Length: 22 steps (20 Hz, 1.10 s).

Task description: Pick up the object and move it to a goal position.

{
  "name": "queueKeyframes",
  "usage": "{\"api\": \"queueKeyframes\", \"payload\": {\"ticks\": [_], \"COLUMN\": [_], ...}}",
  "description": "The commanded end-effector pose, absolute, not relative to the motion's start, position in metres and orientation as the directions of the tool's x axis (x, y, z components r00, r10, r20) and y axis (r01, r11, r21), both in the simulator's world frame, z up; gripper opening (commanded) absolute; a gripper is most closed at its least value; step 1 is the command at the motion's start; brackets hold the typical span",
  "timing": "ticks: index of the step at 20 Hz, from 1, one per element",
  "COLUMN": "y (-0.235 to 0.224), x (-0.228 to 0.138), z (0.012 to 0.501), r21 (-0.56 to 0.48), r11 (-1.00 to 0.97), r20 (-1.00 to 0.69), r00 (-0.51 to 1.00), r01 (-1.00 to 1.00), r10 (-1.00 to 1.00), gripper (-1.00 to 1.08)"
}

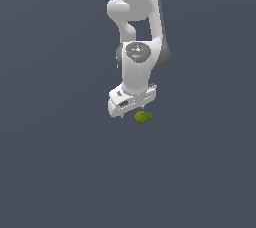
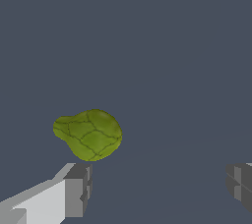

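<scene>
Wrist view shows the white claw (image 2: 157,188) spread wide, its grey fingertips (image 2: 78,188) near the small olive-green, crackle-patterned rounded lump (image 2: 89,133); no writing is legible.

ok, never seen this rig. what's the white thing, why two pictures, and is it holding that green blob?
The white thing is a simulated robot arm, and both pictures are simulator renders of the same moment. The exterior view comes from a camera off the arm: the arm reaches down, ending in its hand, with a small olive-green lump just beneath it on the plain dark surface. The wrist view comes from a camera on the wrist, looking past the two grey fingertips. They stand wide apart, so the hand is open. The lump lies beyond one fingertip, not between them. Nothing is held yet.
</scene>
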State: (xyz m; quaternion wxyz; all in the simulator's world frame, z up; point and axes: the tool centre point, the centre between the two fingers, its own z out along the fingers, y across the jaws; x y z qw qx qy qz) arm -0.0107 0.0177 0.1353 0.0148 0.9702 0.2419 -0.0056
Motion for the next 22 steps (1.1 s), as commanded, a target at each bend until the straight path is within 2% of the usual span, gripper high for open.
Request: {"api": "queueKeyframes", "payload": {"ticks": [1,11,22], "y": [0.022,0.040,0.061], "x": [-0.013,-0.022,-0.032], "z": [0.131,0.115,0.101], "r21": [0.024,0.012,0.001], "r11": [-0.841,-0.626,-0.314], "r20": [-0.021,-0.025,-0.016], "r00": [0.841,0.626,0.314], "r01": [0.541,0.780,0.949], "r10": [0.540,0.780,0.949], "gripper": [1.00,1.00,1.00]}}
